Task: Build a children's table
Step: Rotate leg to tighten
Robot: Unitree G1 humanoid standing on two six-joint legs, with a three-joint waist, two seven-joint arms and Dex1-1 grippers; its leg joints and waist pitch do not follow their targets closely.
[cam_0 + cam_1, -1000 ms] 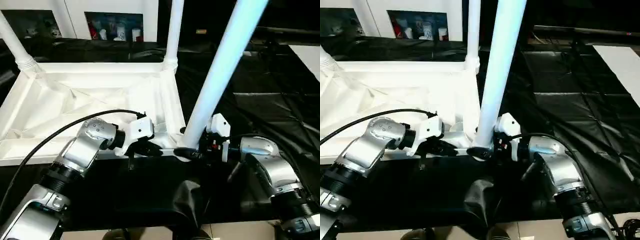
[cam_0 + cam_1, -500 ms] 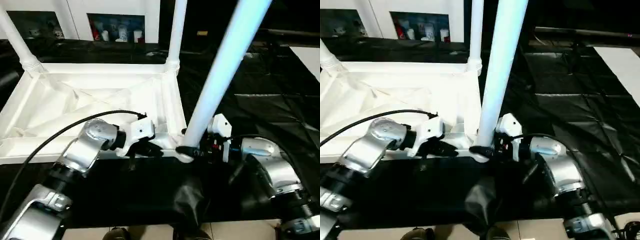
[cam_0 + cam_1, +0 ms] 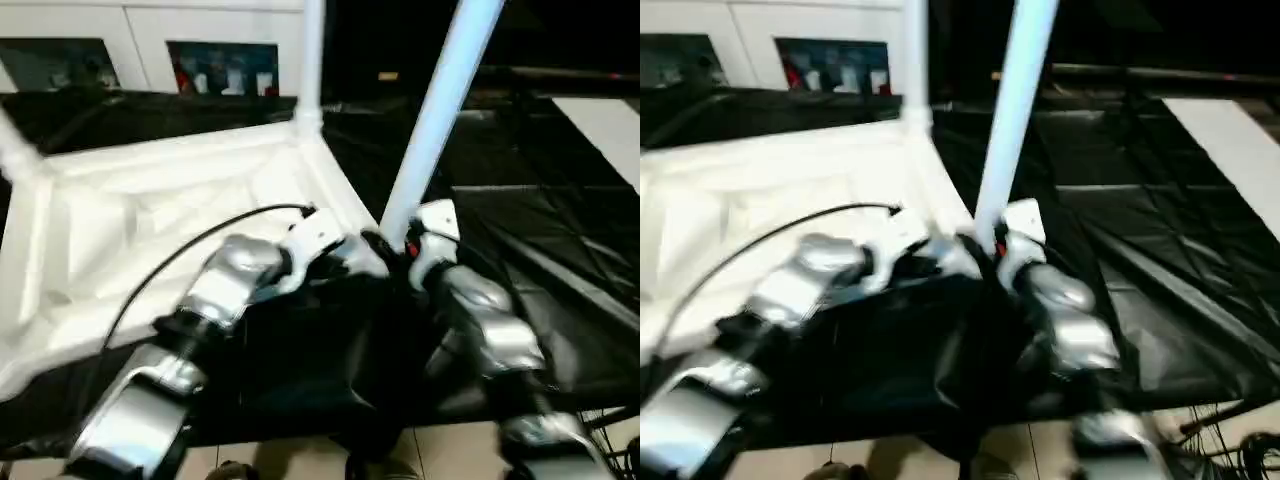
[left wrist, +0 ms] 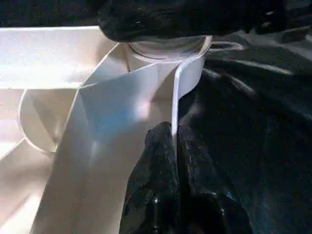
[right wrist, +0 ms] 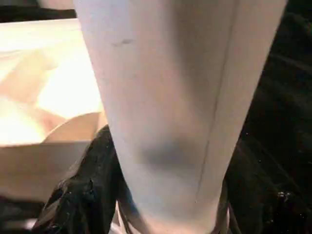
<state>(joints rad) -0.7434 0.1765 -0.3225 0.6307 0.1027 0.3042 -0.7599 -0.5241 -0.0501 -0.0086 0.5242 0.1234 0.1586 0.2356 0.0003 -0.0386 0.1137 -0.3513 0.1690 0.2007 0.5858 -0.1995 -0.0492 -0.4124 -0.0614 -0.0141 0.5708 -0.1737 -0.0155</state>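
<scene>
The white tabletop point(image 3: 150, 210) lies upside down, ribbed side up. Upright legs stand in its far corners: one at the far right point(image 3: 310, 60), one at the far left point(image 3: 15, 150). A third leg point(image 3: 440, 100) rises tilted from the near right corner socket point(image 4: 165, 63). My right gripper point(image 3: 392, 245) is shut around that leg's foot, and its black fingers point(image 5: 83, 195) flank the leg point(image 5: 170, 97). My left gripper point(image 4: 173, 134) is shut on the tabletop's thin edge just beside the socket, also seen from above point(image 3: 355, 255).
Black sheeting point(image 3: 520, 200) covers the ground around the tabletop. A flat white board point(image 3: 610, 120) lies at the far right. White cabinets with a dark shelf point(image 3: 220, 65) line the back. A black cable point(image 3: 180, 260) arcs over my left forearm.
The tabletop has swung and turned, and both arms moved with it. Both grippers stay at the near right corner, the left on the edge and the right on the leg.
</scene>
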